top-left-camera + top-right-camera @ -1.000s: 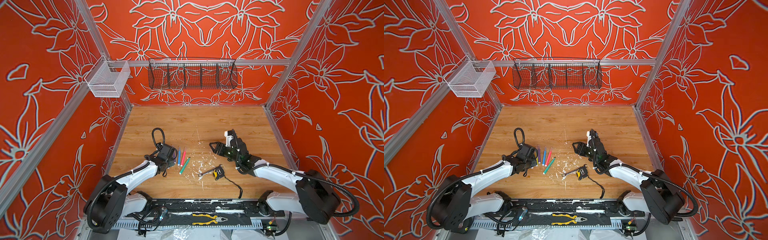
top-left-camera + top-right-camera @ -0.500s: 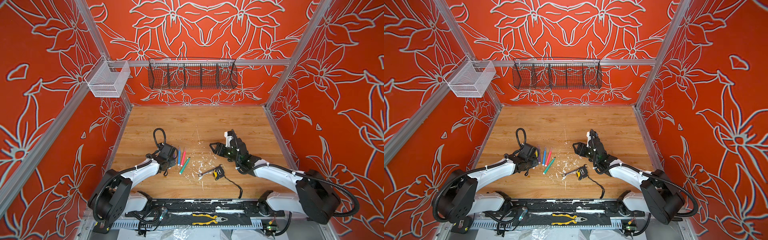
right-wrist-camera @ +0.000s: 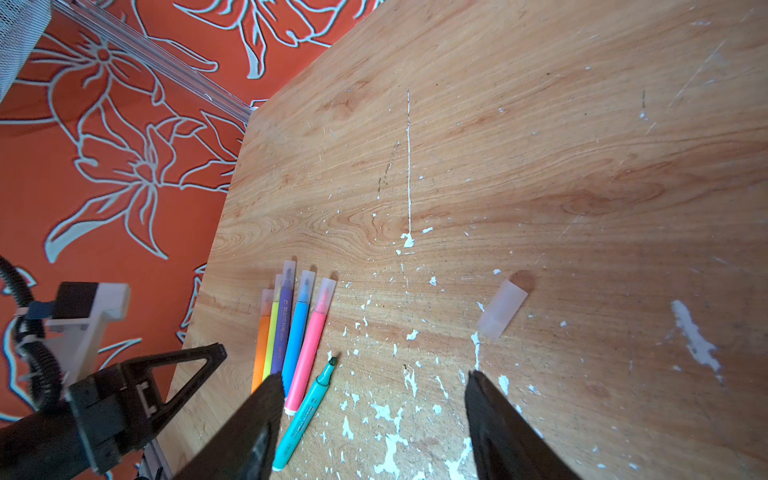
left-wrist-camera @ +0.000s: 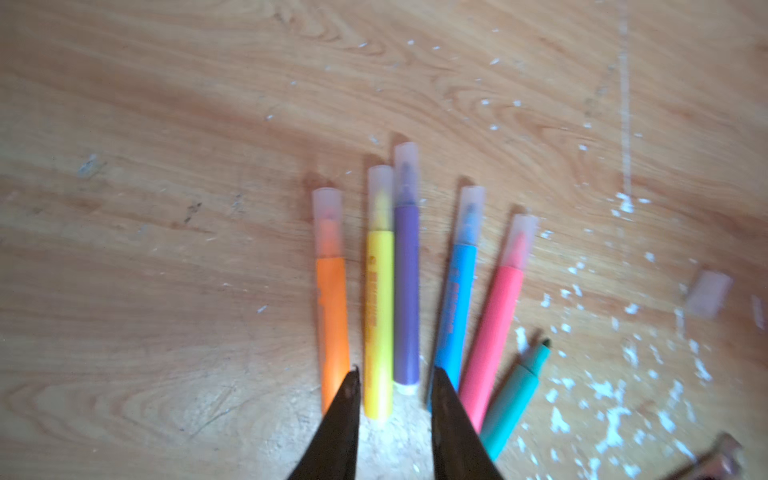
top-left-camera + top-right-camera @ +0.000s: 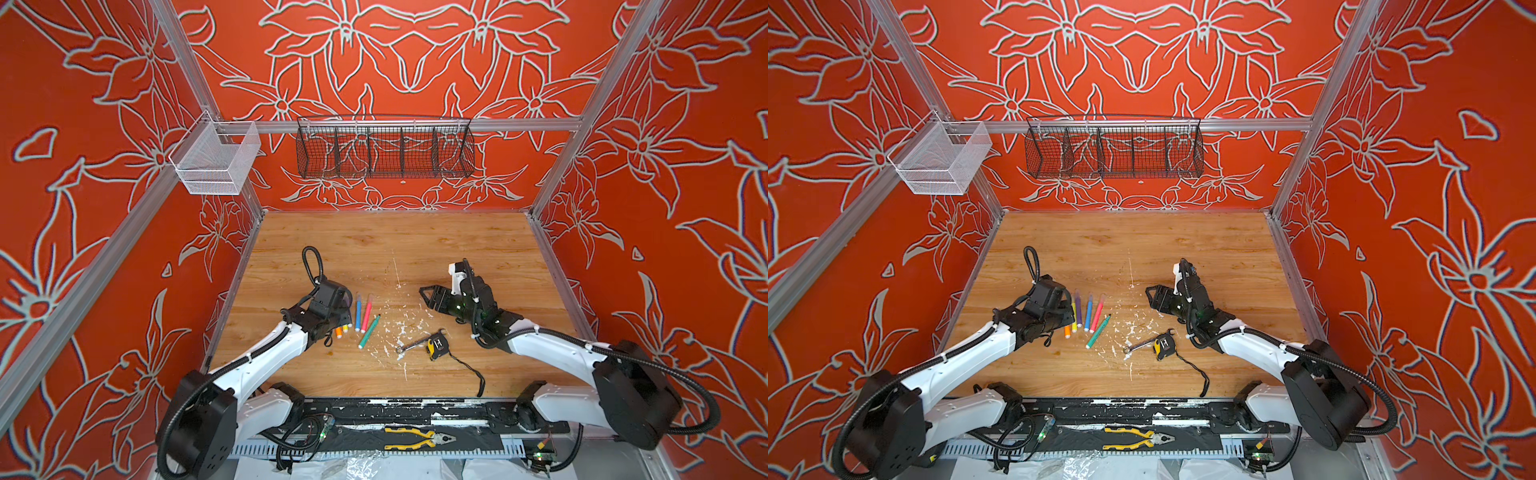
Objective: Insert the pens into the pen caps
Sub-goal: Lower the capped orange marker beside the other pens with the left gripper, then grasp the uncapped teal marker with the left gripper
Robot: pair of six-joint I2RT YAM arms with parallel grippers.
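Five pens lie side by side at the table's left, each with a clear pen cap on: orange (image 4: 332, 316), yellow (image 4: 379, 316), purple (image 4: 406, 291), blue (image 4: 455, 307) and pink (image 4: 494, 332). The green pen (image 3: 309, 409) lies uncapped beside them, tip bare. One loose pen cap (image 3: 501, 307) lies apart to their right. My left gripper (image 4: 397, 374) hovers over the near ends of the yellow and purple pens, jaws slightly apart, holding nothing. My right gripper (image 3: 374, 376) is wide open and empty, right of the green pen (image 5: 369, 331).
A silver wrench (image 5: 413, 344) and a yellow-black tape measure (image 5: 436, 345) with its cord lie near the table's front middle. White paint flecks dot the wood. Pliers (image 5: 417, 437) rest on the front rail. Wire baskets (image 5: 384, 149) hang on the back wall.
My left gripper's jaws have parted from shut, and the left arm has shifted a little. The right arm has not moved.
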